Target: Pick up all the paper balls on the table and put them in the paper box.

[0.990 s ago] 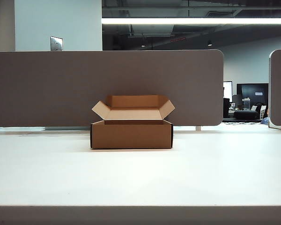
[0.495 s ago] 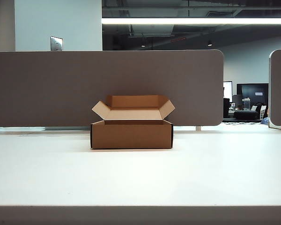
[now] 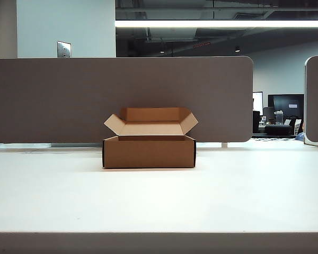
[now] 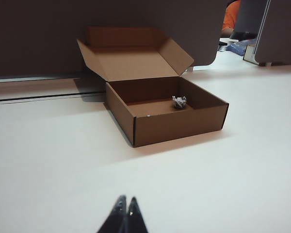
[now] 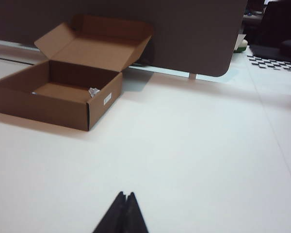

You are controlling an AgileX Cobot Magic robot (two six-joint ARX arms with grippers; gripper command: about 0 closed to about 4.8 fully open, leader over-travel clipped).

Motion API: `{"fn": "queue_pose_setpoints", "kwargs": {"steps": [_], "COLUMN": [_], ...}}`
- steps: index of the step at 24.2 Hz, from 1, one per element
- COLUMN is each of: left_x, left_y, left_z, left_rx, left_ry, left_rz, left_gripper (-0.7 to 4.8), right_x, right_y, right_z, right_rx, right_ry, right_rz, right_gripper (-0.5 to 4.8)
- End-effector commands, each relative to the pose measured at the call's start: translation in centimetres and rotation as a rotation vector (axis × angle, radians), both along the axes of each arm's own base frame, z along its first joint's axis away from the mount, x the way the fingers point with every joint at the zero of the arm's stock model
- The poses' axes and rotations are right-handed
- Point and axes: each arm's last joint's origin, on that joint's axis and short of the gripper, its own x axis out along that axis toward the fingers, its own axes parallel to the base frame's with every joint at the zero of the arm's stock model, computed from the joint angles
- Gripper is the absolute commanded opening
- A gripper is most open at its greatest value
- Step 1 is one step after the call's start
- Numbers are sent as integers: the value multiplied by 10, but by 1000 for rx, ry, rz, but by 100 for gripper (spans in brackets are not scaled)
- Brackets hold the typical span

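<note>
The brown paper box (image 3: 148, 151) stands open in the middle of the white table (image 3: 159, 201), its flaps spread. One crumpled paper ball (image 4: 179, 102) lies inside it, also seen as a paper ball (image 5: 93, 92) from the right wrist. No other paper balls show. My left gripper (image 4: 125, 199) is shut and empty, high over the table well short of the paper box (image 4: 165, 109). My right gripper (image 5: 125, 194) is also shut and empty, off to the side of the paper box (image 5: 58, 97). Neither gripper appears in the exterior view.
A grey-brown partition panel (image 3: 122, 98) runs behind the box, with a second panel (image 3: 317, 100) at the far right. A person in orange (image 4: 231, 17) sits beyond the partition. The table's front edge (image 3: 159, 241) is near the exterior camera.
</note>
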Motion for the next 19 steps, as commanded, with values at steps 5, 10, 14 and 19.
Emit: {"fn": "queue_pose_setpoints", "kwargs": {"steps": [5,10,14,19], "left_x": [-5,-4,-5,-4], "left_y": [3,7,5,6], "left_z": [-4,-1,-1,-3], "left_rx": [26,14,17,50], "left_ry": [24,-3,-3,6], "left_rz": [31,157,98,131], "left_gripper": [-6,-6,-6,-6], "right_x": [2,3,4,5], "right_y": [1,1,1,2], "right_z": [-5,-8,-16,-24], "right_rx": [5,3,-5,-13], "right_ry": [-22,-18,4,31], "right_rz": [-4,-4,-3,-1], "right_gripper": [13,13,13,13]}}
